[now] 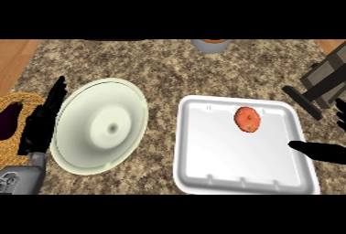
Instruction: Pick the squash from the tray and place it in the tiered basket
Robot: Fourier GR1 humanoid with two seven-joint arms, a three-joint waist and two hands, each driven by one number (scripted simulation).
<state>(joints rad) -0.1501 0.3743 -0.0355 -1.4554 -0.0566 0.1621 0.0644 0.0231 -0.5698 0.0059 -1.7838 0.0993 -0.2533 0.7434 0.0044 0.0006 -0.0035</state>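
An orange-red squash (pixel 247 119) lies in the upper right part of a white square tray (pixel 223 169). My right hand (pixel 323 151) comes in from the right edge, its fingers straight, one tip over the tray's right rim, below and right of the squash and apart from it. My left hand (pixel 42 123) stands open at the far left, fingers up, beside the pale plate. A woven tiered basket (pixel 15 157) shows at the left edge, with a dark purple thing (pixel 9 119) in it.
A large pale green plate (pixel 101 125) sits left of the tray on the speckled stone counter. A grey cup with orange content (pixel 211 45) stands at the back edge. A dark grey object (pixel 324 82) juts in at the upper right.
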